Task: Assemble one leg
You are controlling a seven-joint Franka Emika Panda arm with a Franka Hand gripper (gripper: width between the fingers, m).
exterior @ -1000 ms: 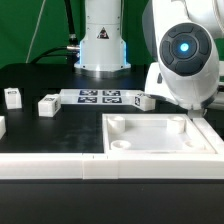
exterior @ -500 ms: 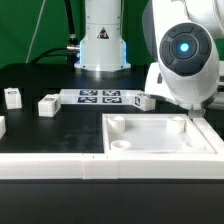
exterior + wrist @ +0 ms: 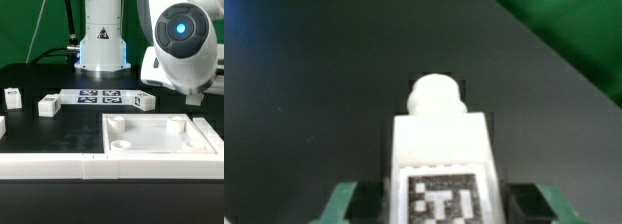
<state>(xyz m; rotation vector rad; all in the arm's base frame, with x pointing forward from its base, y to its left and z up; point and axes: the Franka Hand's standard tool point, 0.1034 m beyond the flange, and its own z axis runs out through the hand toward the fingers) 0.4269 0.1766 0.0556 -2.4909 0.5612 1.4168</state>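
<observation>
In the wrist view my gripper (image 3: 441, 206) is shut on a leg (image 3: 445, 150), a small white post with a black-and-white tag facing the camera and a round peg at its far end. The green fingers (image 3: 345, 205) press on both of its sides. It hangs over dark table surface. In the exterior view the gripper (image 3: 191, 98) is at the right, above the far right corner of the large white tray (image 3: 160, 150) with round corner sockets. The held leg shows there as a small white block just below the gripper. Three more legs lie loose on the table (image 3: 12, 97), (image 3: 47, 104), (image 3: 143, 100).
The marker board (image 3: 100, 97) lies between the loose legs, in front of the arm's base (image 3: 102, 45). A long white bar (image 3: 50, 166) runs along the front. Another white piece (image 3: 2, 125) shows at the exterior view's left edge.
The arm's hand has risen from the tray's far right corner and now sits higher in the exterior view. The loose legs and the tray have not moved.
</observation>
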